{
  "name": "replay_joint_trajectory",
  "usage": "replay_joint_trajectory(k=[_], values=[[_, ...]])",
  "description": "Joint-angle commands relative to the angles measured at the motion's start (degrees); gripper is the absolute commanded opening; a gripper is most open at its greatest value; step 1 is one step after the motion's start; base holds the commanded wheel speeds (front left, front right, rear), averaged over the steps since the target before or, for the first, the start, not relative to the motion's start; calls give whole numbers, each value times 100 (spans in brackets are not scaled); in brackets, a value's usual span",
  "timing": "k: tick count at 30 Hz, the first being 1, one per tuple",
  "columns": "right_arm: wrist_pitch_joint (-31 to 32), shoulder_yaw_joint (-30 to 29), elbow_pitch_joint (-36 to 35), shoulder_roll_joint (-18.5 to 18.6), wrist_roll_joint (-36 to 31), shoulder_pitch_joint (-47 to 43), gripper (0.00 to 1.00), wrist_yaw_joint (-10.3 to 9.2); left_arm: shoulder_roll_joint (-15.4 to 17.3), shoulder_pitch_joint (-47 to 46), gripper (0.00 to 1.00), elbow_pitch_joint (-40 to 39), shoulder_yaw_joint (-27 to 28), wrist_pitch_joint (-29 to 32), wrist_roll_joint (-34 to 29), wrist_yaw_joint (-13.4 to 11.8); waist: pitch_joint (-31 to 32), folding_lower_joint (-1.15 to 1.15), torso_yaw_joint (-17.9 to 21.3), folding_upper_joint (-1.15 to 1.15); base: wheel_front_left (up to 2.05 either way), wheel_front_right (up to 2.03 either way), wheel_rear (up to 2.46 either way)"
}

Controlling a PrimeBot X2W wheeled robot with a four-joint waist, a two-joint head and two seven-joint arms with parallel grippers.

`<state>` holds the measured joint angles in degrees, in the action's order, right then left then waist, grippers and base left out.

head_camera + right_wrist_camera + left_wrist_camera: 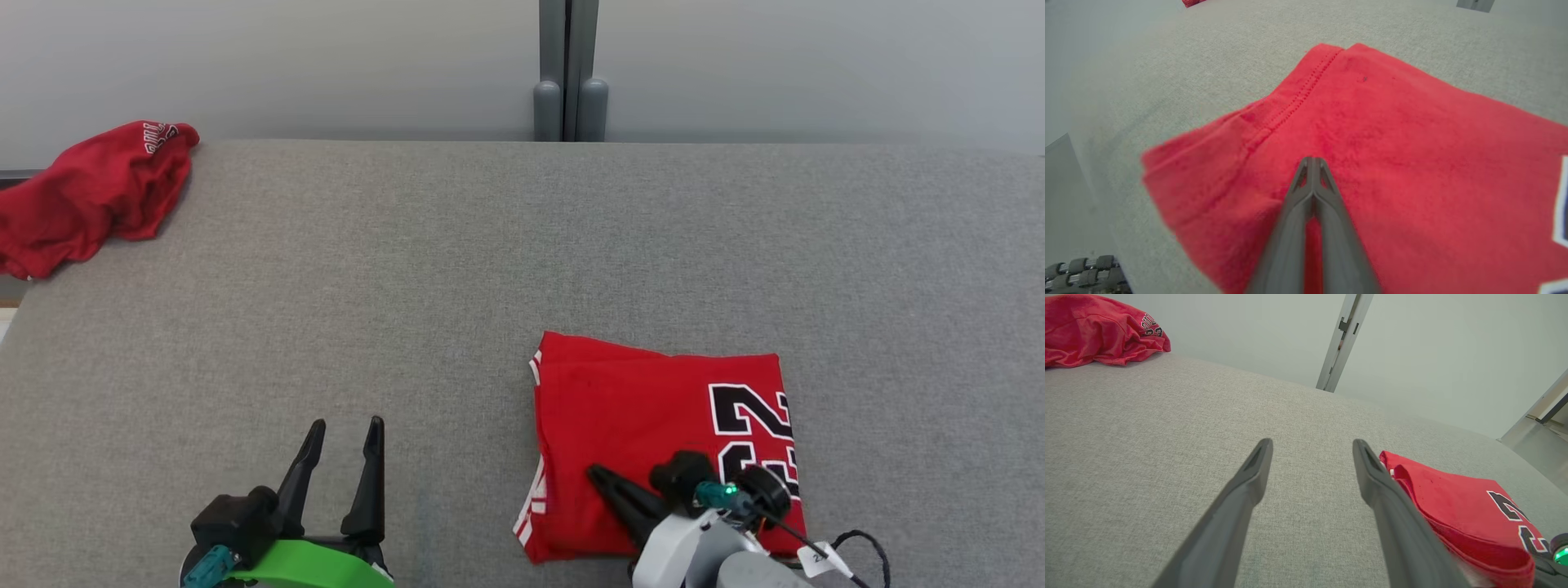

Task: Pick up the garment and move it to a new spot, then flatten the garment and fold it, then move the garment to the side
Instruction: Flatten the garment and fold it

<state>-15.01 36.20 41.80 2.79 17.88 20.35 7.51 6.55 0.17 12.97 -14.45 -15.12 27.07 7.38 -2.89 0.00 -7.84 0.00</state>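
Garment [645, 425]: a red jersey with black-and-white numerals, folded into a rough square. It lies flat on the grey cloth-covered table [408, 269] at the near right, just ahead of the robot's right arm. Note the right gripper [593, 472]: its two dark fingers are pressed together, tips meeting, and laid over the near left part of the top layer. In the right wrist view you see these closed fingers against the red cloth, a little inside the stitched hem; you cannot tell whether any cloth is caught between them. At the near left you find the left gripper [347, 425], fingers spread wide and pointing away from the robot, over bare table and apart from the fold. In the left wrist view the folded edge appears just past its right finger [1386, 498]. Farther off, at the table's far left corner, observe a crumpled red jersey [90, 196], partly hanging over the edge. Beyond the far edge, a grey post [569, 73] stands against the pale wall.
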Motion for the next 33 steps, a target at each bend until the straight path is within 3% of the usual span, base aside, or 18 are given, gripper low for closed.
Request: replay_joint_trajectory(k=[1,6,13,17,18,19,26,33], values=[[-22,210,1,24,77,-26,0,-6,-12,-64,100,-14,17,-2,-79,18,-5,0,20,0,0,0,0],[-22,787,65,22,305,134,0,-6,-60,-92,100,15,19,-2,-70,18,-25,0,77,0,0,0,0],[-23,205,-304,23,67,258,0,-6,-109,-118,100,-70,152,-2,-132,18,23,0,188,0,0,0,0],[-23,-512,-753,23,-201,147,44,-6,-165,-115,100,-131,200,-1,-208,18,116,0,288,0,0,0,0],[-23,-696,-878,22,-265,94,78,-6,-184,-113,100,-136,211,-2,-232,18,150,0,319,0,0,0,0],[-23,-855,-984,22,-321,55,100,-6,-199,-109,100,-136,213,-2,-254,18,173,0,341,0,0,0,0],[-23,-2005,-1638,21,-698,-386,100,-6,-286,30,100,-54,223,-2,-364,18,326,0,526,0,0,0,0],[-22,-2640,-1917,23,-625,-911,100,-6,-319,223,100,63,463,-2,-442,18,451,0,640,0,0,0,0]])
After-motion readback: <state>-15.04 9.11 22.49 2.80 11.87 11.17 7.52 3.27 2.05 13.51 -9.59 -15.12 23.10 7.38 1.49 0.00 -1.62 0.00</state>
